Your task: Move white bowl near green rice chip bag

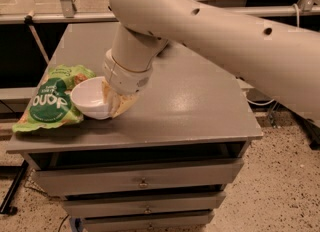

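The white bowl (91, 98) sits low over the grey cabinet top (190, 101), tilted a little, its left rim touching or overlapping the right edge of the green rice chip bag (52, 101). The bag lies flat at the cabinet's left front corner, its dark green round logo facing up. My gripper (116, 102) comes down from the big white arm (210, 21) and is shut on the bowl's right rim, with tan fingers (122, 105) on the rim.
The cabinet has drawers (142, 181) below its front edge. A metal rail (55, 16) and dark shelving run behind it. Speckled floor (280, 186) lies to the right. The arm covers the cabinet's back middle.
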